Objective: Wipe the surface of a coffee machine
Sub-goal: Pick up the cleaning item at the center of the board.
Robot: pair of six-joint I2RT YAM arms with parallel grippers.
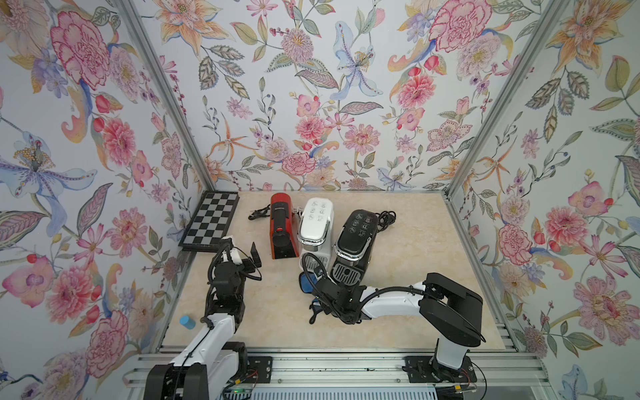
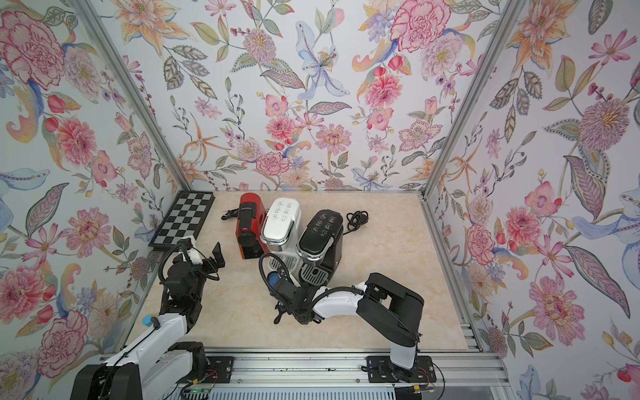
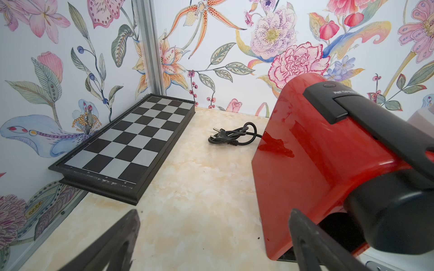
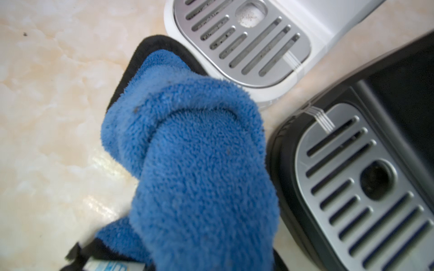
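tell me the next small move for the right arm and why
Probably lift the cloth straight up off the table: the right gripper looks shut on its bunched middle, and it sits low in front of the white coffee machine and the black coffee machine, below their tops.

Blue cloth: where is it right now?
In both top views the blue cloth sits bunched at the right tool, just in front of the white coffee machine's drip tray.
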